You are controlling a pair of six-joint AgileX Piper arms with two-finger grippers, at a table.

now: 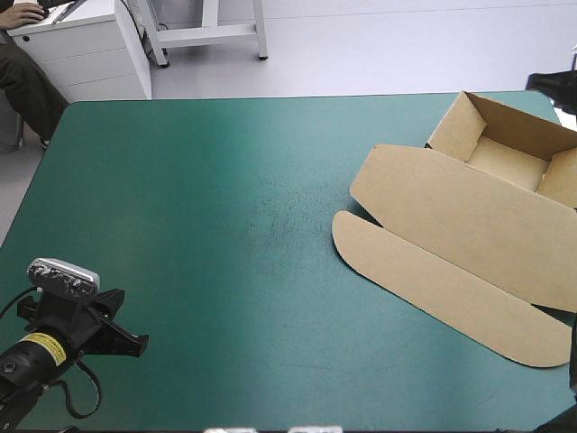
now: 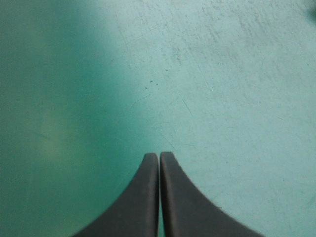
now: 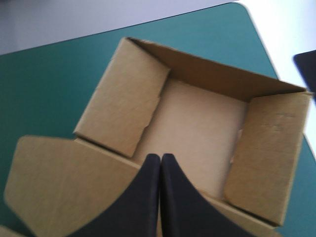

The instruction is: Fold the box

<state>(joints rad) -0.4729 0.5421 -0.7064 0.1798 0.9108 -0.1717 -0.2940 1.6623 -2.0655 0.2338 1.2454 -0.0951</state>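
The brown box [image 1: 478, 225] lies at the table's right side as an open tray with raised walls. Its lid [image 1: 451, 262] is spread flat toward the front edge. In the right wrist view my right gripper [image 3: 161, 157] is shut and empty. It hovers over the tray's near wall and points into the tray's floor [image 3: 197, 128]. Folded side flaps [image 3: 123, 98] stand on both sides of it. My left gripper [image 1: 133, 341] sits near the front left corner, far from the box. In its own view it is shut [image 2: 159, 156] over the bare teal-green cover [image 2: 197, 74].
Teal-green cover [image 1: 225, 225] stretches between the left gripper and the box. The tray's far corner reaches close to the table's far right edge [image 1: 532, 92]. A dark object [image 3: 307, 66] lies beyond that corner.
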